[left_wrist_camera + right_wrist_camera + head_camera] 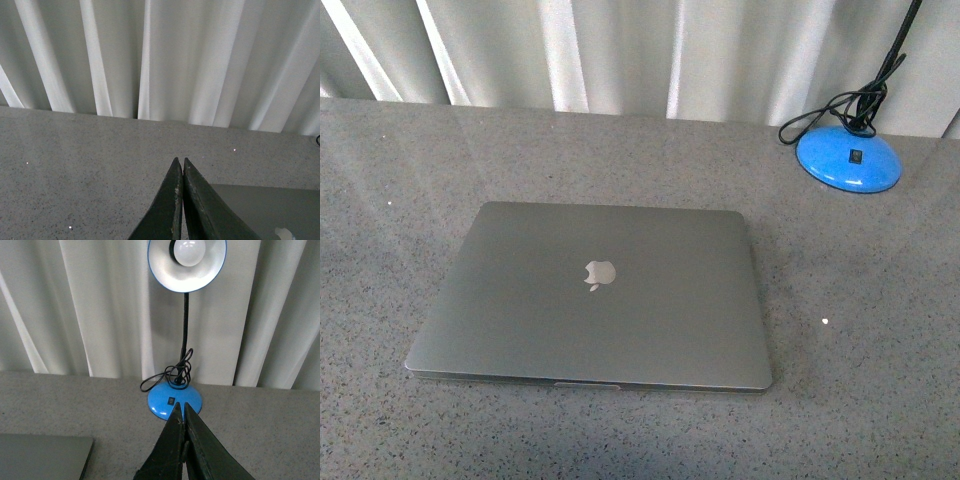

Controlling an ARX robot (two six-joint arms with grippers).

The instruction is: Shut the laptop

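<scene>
Grey laptop (595, 295) lid down | left pincer (182, 162) pressed together well above the table

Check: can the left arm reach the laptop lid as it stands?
Probably yes. The left pincer, shut, is held level well above the table, away from the closed laptop, whose lid corner shows in its wrist view; nothing lies between them.

Grey speckled table (880, 330), matte, a few white flecks on it. Pleated white curtain (620, 50) hangs along the far edge. Blue desk lamp (186, 255) at the back right: round base, black gooseneck, cord coiled at its foot, bulb visible. Even, soft lighting.
</scene>
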